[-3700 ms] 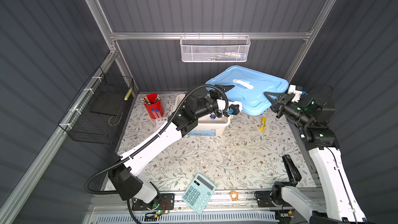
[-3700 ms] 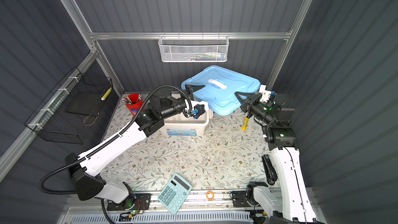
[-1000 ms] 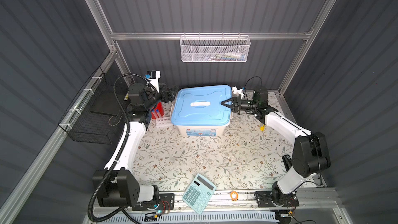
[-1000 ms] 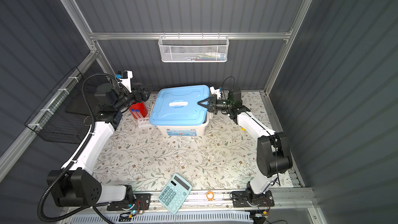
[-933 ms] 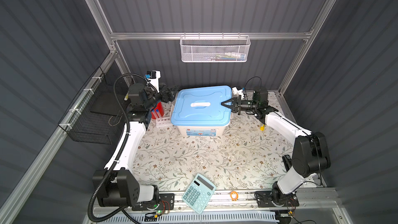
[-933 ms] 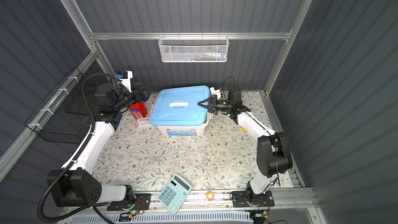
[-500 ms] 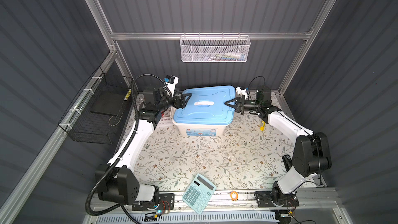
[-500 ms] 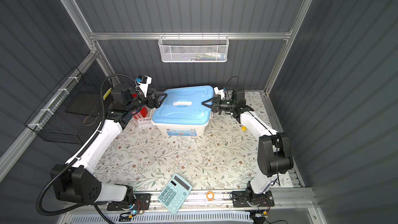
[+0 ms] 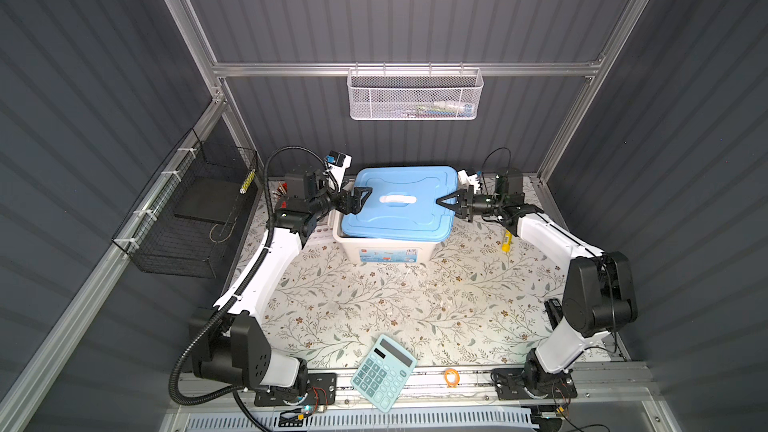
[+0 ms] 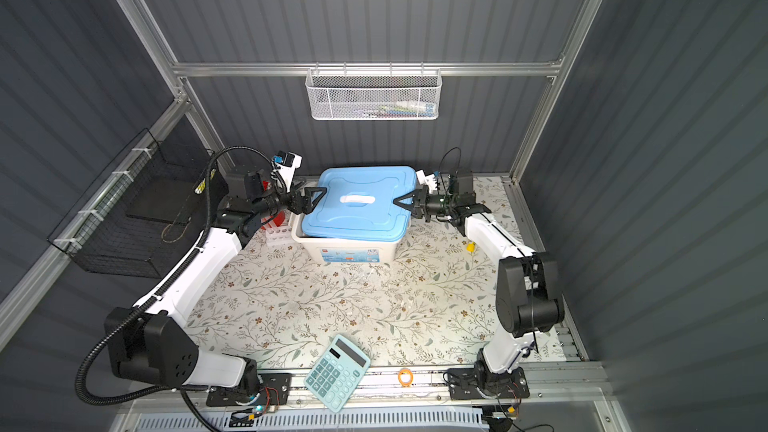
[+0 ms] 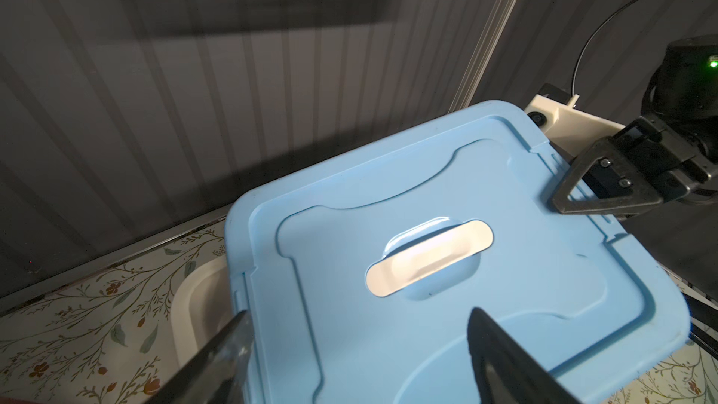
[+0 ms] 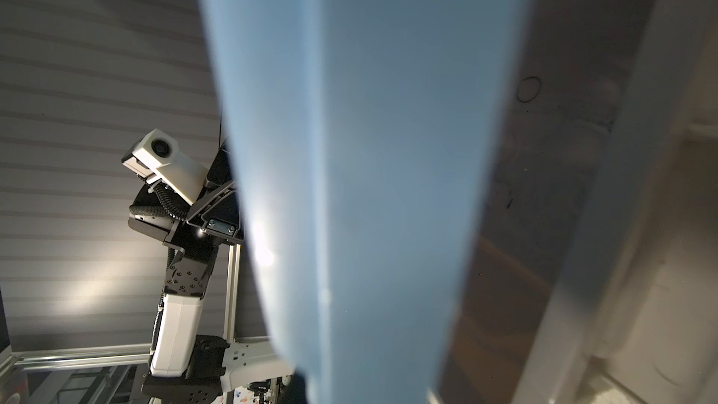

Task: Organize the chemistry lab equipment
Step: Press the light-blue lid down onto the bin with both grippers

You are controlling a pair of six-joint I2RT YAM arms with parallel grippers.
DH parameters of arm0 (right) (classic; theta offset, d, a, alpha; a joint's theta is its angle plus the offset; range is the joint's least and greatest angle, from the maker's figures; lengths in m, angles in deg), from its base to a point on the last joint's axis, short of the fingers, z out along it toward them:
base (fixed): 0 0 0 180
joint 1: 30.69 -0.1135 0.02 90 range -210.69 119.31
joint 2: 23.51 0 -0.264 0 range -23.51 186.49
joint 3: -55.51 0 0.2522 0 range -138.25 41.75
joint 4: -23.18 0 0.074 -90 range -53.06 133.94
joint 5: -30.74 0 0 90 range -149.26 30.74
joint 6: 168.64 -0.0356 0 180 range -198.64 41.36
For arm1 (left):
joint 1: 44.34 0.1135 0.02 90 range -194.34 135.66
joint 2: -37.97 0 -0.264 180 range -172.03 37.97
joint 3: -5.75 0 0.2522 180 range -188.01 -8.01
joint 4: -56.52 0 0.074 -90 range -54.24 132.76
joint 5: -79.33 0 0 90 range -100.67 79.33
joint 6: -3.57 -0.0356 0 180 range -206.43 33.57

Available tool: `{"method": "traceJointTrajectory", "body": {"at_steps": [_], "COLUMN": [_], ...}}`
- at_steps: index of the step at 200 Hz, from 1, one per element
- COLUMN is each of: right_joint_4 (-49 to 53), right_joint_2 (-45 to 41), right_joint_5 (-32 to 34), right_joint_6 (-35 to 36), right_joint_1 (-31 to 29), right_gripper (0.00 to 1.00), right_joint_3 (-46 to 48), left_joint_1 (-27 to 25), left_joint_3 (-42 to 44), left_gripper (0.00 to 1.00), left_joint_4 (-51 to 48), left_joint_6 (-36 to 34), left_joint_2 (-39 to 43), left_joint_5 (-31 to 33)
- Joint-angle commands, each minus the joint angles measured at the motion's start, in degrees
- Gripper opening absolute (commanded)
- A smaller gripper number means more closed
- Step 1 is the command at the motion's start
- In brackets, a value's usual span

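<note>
Currently: right gripper (image 9: 442,202) clamped on right rim of blue lid (image 9: 399,220); lid sits askew on white bin (image 9: 390,250), far centre. Left gripper (image 9: 360,201) spread wide over lid's left edge, holding nothing. Small clear pieces (image 9: 409,273) faint on mat just near of bin.

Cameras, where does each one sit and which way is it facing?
Top views: high above the table front, looking down toward the back wall; left arm and right arm whole, left tool and right tool at the blue lid.
Left wrist: on the left arm, looking past its open fingers across the lid to the right tool.
Right wrist: on the right arm, close against the blurred lid; left arm beyond.
Shared: all show the lid.
</note>
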Motion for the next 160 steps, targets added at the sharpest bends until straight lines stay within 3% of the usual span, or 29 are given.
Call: {"method": "traceJointTrajectory", "body": {"at_steps": [1,30,63,105,160], "right_joint_4": [-1.42,-4.45,-16.71,-17.26,-30.61], "right_joint_2": [1.56,3.26,4.81,4.84,4.81], "right_joint_5": [-1.9,-4.5,-6.8,-7.63,-8.65], "right_joint_6": [-0.8,-2.92,-12.33,-13.09,-23.69], "right_joint_1": [0.23,1.13,3.44,3.76,3.84], "right_gripper": [0.12,0.11,0.08,0.08,0.08], "right_joint_3": [-0.24,-1.34,-0.19,-2.73,-1.39], "left_joint_1": [0.21,0.21,0.2,0.21,0.21], "left_joint_3": [-1.32,-1.6,-1.72,-2.27,-2.57], "left_gripper": [0.86,0.85,0.85,0.85,0.84], "left_joint_4": [-0.59,-0.59,-0.16,-0.24,-0.82], "left_joint_6": [-1.2,-1.17,-0.92,-1.02,-1.39], "left_joint_2": [0.4,-0.12,-0.56,-0.65,-0.03], "left_joint_5": [0.42,0.47,0.27,0.19,0.78]}}
